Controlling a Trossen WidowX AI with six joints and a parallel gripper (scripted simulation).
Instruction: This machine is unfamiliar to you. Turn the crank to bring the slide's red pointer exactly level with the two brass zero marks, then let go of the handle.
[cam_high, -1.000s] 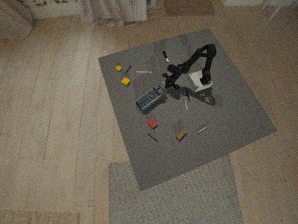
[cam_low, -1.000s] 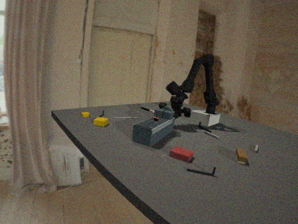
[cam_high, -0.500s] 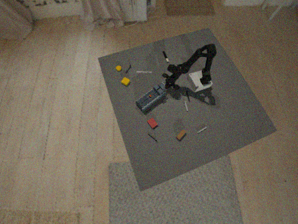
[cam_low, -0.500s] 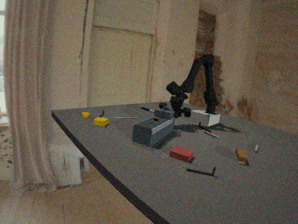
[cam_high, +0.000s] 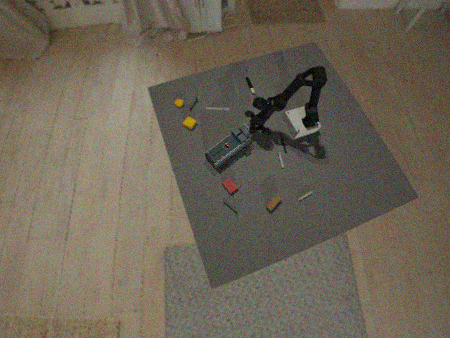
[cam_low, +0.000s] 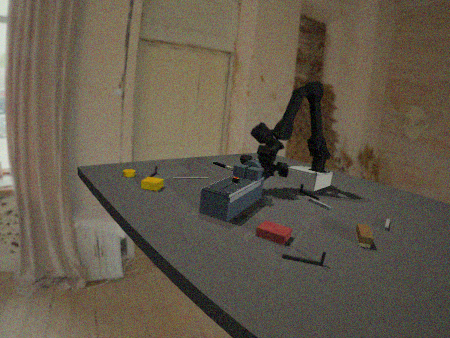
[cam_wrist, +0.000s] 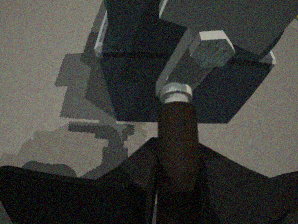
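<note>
Holding the dark red-brown crank handle (cam_wrist: 178, 140) tight between its fingers, the gripper (cam_high: 254, 129) (cam_low: 272, 172) (cam_wrist: 170, 145) is at the end of the blue-gray machine (cam_high: 230, 147) (cam_low: 230, 200) (cam_wrist: 165, 92) that is nearer the arm's white base. From there the long box points away from the arm, with the small red pointer (cam_high: 227, 145) (cam_low: 235, 179) on its top, past the raised block. The next move should swing the handle around the crank's hub, not pull it straight, but I can't tell whether the pointer is level with the marks.
</note>
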